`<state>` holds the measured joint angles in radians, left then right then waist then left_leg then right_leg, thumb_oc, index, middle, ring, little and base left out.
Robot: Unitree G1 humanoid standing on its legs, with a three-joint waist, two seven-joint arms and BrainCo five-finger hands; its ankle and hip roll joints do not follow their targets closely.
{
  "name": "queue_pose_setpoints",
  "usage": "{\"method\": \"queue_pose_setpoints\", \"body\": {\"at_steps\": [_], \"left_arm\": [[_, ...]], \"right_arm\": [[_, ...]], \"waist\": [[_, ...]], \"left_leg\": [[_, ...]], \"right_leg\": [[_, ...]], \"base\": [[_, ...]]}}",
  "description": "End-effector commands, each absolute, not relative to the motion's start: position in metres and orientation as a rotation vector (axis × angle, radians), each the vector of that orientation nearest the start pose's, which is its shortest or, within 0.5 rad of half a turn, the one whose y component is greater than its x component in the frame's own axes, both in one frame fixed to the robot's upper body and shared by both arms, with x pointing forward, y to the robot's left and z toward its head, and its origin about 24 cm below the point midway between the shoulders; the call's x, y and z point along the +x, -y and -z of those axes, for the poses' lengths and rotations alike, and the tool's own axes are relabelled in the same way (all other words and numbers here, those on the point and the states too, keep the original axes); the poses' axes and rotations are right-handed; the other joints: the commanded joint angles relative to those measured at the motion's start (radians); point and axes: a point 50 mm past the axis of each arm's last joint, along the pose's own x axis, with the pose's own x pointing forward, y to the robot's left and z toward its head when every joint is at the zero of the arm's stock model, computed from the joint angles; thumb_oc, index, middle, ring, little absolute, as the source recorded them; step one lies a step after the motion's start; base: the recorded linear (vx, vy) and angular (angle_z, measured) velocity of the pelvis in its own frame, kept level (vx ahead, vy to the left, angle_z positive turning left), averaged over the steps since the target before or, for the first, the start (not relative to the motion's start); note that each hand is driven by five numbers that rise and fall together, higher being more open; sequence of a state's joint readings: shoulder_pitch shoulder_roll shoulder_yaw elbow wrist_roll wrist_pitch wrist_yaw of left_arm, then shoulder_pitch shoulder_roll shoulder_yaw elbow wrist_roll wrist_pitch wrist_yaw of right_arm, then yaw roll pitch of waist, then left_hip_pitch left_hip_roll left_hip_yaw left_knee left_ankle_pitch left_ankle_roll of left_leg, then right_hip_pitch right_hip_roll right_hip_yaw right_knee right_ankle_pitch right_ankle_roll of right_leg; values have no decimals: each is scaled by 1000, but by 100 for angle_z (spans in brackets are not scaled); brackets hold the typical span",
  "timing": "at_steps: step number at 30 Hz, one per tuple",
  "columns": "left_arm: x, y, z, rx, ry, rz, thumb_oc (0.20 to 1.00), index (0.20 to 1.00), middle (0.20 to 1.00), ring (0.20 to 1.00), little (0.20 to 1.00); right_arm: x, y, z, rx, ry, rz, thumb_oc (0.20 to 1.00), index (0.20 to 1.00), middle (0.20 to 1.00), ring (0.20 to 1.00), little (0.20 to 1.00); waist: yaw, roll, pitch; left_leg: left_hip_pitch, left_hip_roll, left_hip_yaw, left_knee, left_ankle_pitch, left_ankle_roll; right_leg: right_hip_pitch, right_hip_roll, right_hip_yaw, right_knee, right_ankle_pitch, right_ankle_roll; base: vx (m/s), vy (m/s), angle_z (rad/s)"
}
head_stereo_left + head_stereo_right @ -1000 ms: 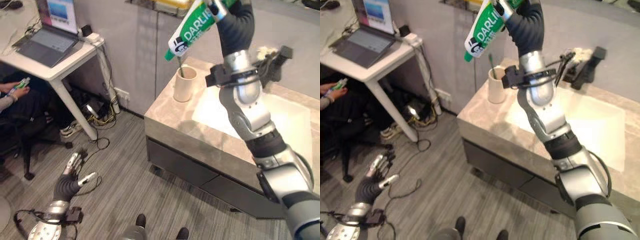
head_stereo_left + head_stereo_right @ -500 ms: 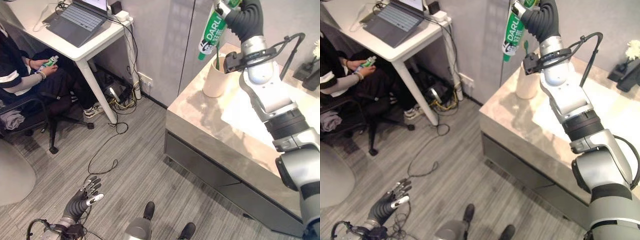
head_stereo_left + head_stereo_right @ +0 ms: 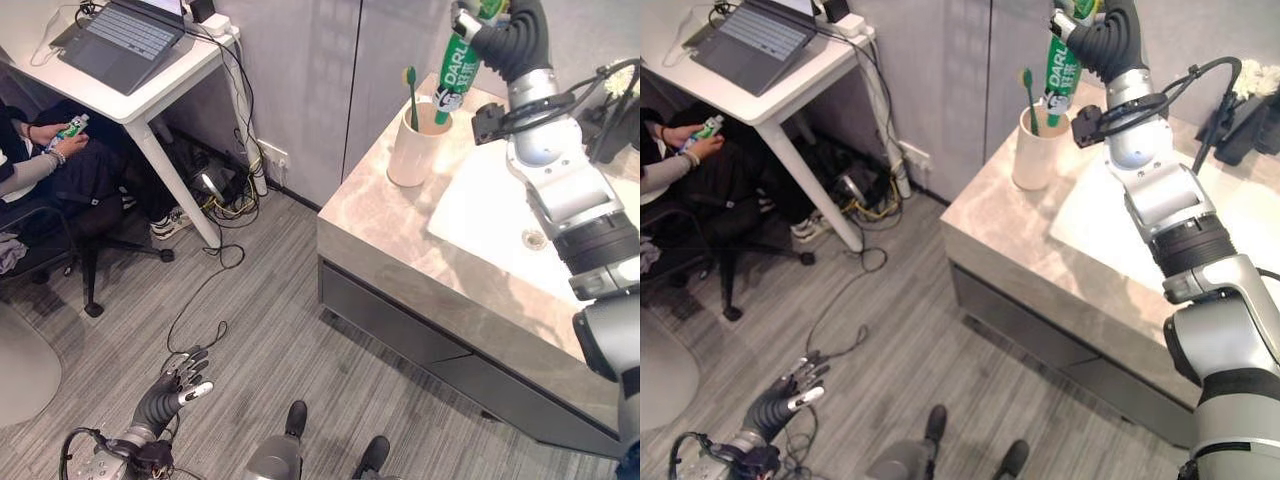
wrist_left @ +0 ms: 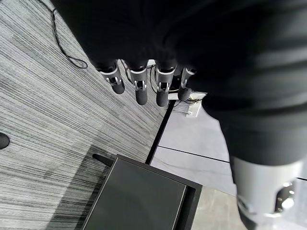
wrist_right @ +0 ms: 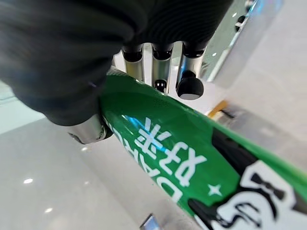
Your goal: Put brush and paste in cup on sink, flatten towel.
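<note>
From the left eye view, the toothbrush (image 3: 411, 92) is seen already standing in the cup (image 3: 412, 155) on the sink surface (image 3: 400, 235), and the toothpaste tube (image 3: 456, 73) is lowered into it, not yet released. The left hand (image 3: 176, 385) hangs relaxed above the floor. In the right wrist view, the right hand (image 5: 91, 127) is clenched around the tube; the towel step is judged outstanding.

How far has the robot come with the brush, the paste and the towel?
Done: the toothbrush stands in the cup on the sink counter. In hand: the right hand holds the toothpaste tube, its lower end at the cup's rim. Left: releasing it and flattening the towel. The left hand hangs open.
</note>
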<state>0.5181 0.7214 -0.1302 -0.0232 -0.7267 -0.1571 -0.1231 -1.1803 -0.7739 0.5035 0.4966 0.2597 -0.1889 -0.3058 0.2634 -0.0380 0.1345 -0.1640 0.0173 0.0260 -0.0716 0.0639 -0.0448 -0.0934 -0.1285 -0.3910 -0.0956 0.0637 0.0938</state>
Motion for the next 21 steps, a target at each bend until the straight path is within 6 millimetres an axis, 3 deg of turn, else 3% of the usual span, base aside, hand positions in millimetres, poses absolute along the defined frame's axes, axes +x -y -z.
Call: {"method": "queue_pose_setpoints", "body": {"at_steps": [1, 21], "left_arm": [[129, -262, -11, -25, -354, 130, 1000, 1000, 1000, 1000, 1000], [134, -265, -7, 7, -352, 116, 1000, 1000, 1000, 1000, 1000]], "right_arm": [[342, 175, -395, -579, 1025, 151, 200, 200, 200, 200, 200], [346, 189, -405, -526, 1013, 269, 200, 200, 200, 200, 200]], "waist": [[29, -41, -21], [45, -38, -6]], "left_leg": [[-41, 46, -37, -16, 49, -60], [-70, 38, -55, -16, 50, -62]], "right_leg": [[32, -158, -6, 8, 114, 147], [25, -159, -26, 8, 110, 151]], "base": [[0, 0, 0], [9, -2, 2]]}}
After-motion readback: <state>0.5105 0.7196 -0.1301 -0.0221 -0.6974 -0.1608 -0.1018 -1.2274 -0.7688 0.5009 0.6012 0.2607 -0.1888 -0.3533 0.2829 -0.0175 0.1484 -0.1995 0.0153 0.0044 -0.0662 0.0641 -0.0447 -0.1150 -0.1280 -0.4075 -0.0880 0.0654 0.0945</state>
